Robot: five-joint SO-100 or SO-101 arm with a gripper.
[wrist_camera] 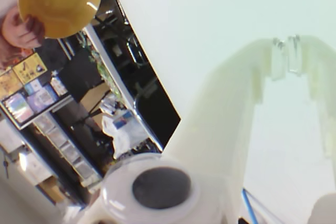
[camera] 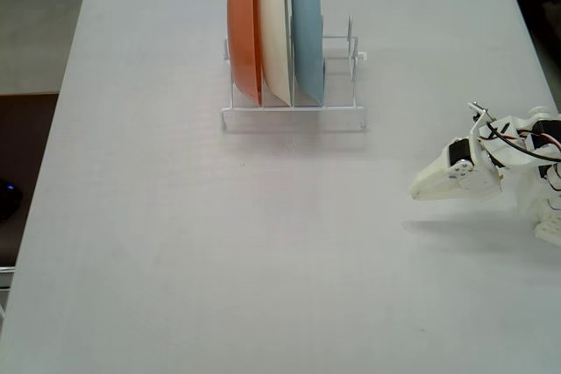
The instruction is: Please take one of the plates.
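Jaws were closed with the tips together and nothing between them. The wrist view showed the two white fingers meeting at the far end, and the fixed view agreed, with a shut wedge pointing left.

The arm sat folded low at the right edge of the desk in the fixed view.

The cream plate stood on edge in the middle slot of the white wire rack, up near the desk's far edge. The orange plate stood just beside it on the left and the light blue plate just beside it on the right, all three upright and close-packed. The rack's right-hand slots were bare wire.

Relative to the jaws, the plate was well apart, up and to the left in the fixed view, with open desk between them. No contact. The jaw tips pointed left along the desk, passing below the rack rather than at it.

The wrist view did not show the rack at all. It showed pale surface behind the fingers and a cluttered dark shelf area at left. At top left was a round glossy yellow object with what looked like a hand against its lower edge. I couldn't tell what that object was or how it related to the rack.
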